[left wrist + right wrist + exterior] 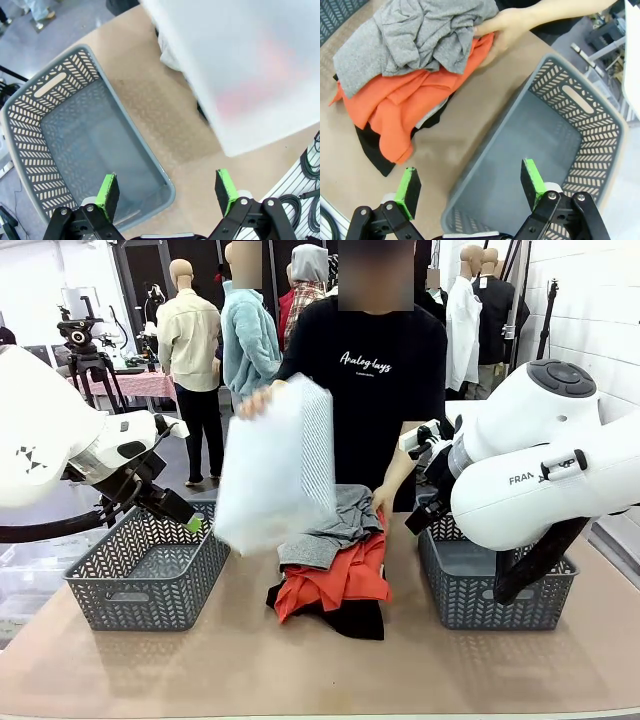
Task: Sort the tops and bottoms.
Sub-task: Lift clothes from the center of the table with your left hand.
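Observation:
A pile of clothes lies mid-table. A heathered grey top is uppermost, an orange-red shirt lies under it, and a plain black garment, the bottoms, sits lowest. The person's hand rests on the pile's far side. My left gripper hangs open over the near corner of the left basket. My right gripper hangs open above the left rim of the right basket. Neither holds anything.
The person holds a translucent white bin tilted in the air above the pile's left side, between my left gripper and the clothes. Both grey lattice baskets hold nothing. Bare tabletop stretches in front of the pile.

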